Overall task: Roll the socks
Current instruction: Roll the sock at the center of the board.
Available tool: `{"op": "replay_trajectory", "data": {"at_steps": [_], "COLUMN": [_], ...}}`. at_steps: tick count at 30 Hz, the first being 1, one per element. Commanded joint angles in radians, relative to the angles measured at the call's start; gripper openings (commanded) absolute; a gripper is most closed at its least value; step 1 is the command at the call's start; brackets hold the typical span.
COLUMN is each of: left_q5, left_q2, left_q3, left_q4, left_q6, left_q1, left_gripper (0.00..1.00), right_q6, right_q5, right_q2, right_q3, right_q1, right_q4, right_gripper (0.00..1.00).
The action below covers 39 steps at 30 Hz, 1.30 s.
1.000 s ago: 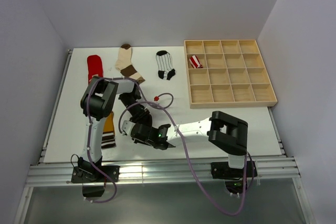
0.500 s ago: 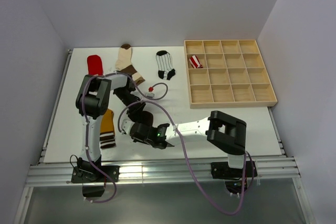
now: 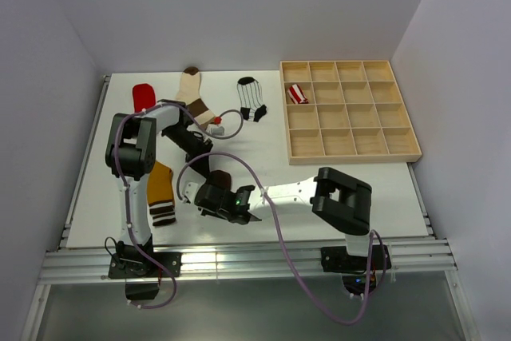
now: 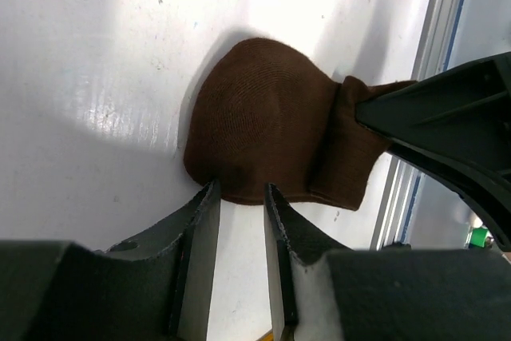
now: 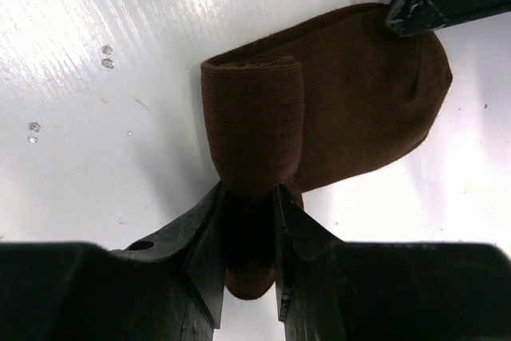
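The right gripper (image 5: 247,193) is clenched on the brown sock (image 5: 359,101), gripping the rolled-over end at the lower middle of its wrist view. The rest of the sock lies flat on the white table (image 4: 96,53), spreading toward the upper right. There a dark finger of the other arm touches its edge.

The left gripper (image 4: 239,193) has its jaws slightly parted, with a strip of bare table between them. Their tips sit at the rounded lower edge of the same sock, and nothing is held. In that view the right arm's black finger meets the sock from the right.

From above, both grippers meet low and left of centre. The mustard sock (image 3: 160,189) lies just left of them, beside the left arm. The red sock (image 3: 144,97), cream sock (image 3: 194,93) and black-striped sock (image 3: 251,100) lie across the upper part of the table. The red-white sock (image 3: 297,94) sits rolled in a left-column cell, second row from the top, of the tray (image 3: 351,156) at the upper right.
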Motion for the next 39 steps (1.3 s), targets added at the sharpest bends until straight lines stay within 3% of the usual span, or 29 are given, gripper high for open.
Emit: {"op": "replay_trajectory", "data": {"at_steps": [1, 7, 14, 27, 30, 35, 39], "left_q5": [-0.023, -0.079, -0.167, -0.19, -0.199, -0.17, -0.17], "left_q2": [-0.044, -0.036, -0.027, -0.055, -0.114, -0.176, -0.243], "left_q3": [-0.024, -0.045, -0.025, -0.001, 0.022, 0.111, 0.168], "left_q4": [0.018, 0.104, 0.219, 0.28, 0.371, 0.507, 0.562], "left_q6": [0.009, -0.064, -0.202, -0.273, -0.381, -0.602, -0.664], "left_q1": [-0.007, -0.012, -0.012, -0.02, 0.005, 0.135, 0.242], "left_gripper": [0.33, 0.29, 0.25, 0.24, 0.28, 0.35, 0.37], "right_q6": [0.022, 0.016, -0.035, -0.038, -0.03, -0.029, -0.029], "right_q5": [-0.047, -0.073, -0.226, -0.36, -0.372, -0.426, -0.472], "right_q2": [0.03, 0.03, 0.025, 0.152, 0.152, 0.177, 0.211], "right_q3": [0.024, 0.061, 0.148, 0.292, 0.292, 0.334, 0.397], "right_q1": [-0.018, -0.028, -0.026, -0.101, -0.12, -0.141, -0.158], "right_q4": [-0.054, -0.095, -0.196, -0.321, -0.322, -0.364, -0.414], "right_gripper": [0.13, 0.11, 0.09, 0.06, 0.06, 0.06, 0.06]}}
